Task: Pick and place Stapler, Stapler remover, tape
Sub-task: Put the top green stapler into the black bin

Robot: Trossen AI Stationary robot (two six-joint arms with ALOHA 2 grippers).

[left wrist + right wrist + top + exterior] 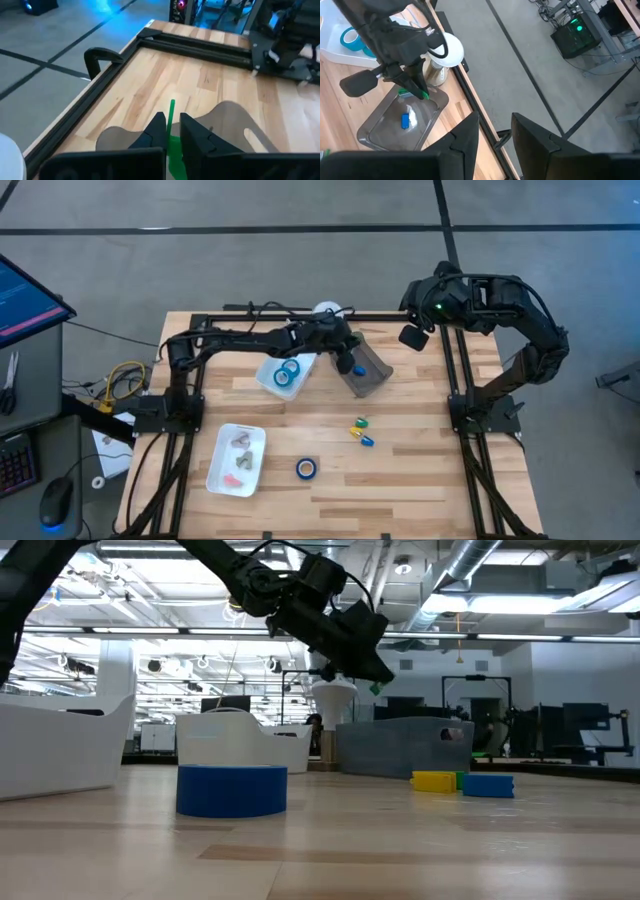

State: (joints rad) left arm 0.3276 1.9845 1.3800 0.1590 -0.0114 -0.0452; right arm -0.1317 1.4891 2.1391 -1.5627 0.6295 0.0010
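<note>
My left gripper (349,358) reaches over the grey tray (368,372) at the table's far middle, shut on a small green stapler (171,131). A blue stapler (405,120) lies in that tray. Green, yellow and blue staplers (361,430) lie loose on the table. One blue tape roll (306,468) stands alone toward the near edge; others sit in a white tray (288,373). Another white tray (237,458) holds staple removers. My right gripper (495,131) hangs open and raised at the far right, with nothing between its fingers. My left gripper pinches the green stapler between its two fingers (156,131), which slant downward from the table's left. A thin green end (172,106) pokes out past the fingertips. The stapler hangs clear above the grey tray (385,131).
A white lamp-like disc on a metal cylinder (445,52) stands just behind the grey tray at the far edge. A black frame rail (112,75) runs along the table's edges. The lone tape roll and the loose staplers lie on the wood between the trays and the near edge.
</note>
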